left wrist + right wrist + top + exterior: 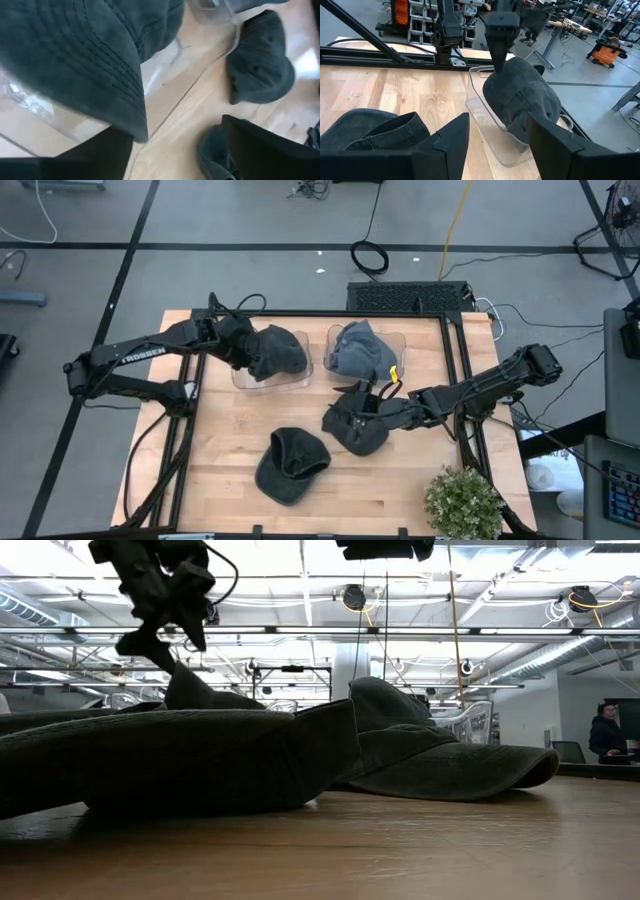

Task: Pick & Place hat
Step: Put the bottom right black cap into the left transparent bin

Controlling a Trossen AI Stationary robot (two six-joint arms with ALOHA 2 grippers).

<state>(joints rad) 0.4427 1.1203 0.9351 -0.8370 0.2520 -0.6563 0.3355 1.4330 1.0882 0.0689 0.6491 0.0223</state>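
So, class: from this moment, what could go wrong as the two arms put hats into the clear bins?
1. The left gripper has let go of a dark cap in the left clear bin; its brim hangs past the wall, so it may snag or drape outside.
2. The right gripper is at a second cap lying beside the third cap; dragging could shift that one.

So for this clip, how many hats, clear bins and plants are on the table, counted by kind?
Hats: 4 (one in the left bin, one in the right bin, one at the right gripper, one lying loose)
Clear bins: 2
Plants: 1
Total: 7
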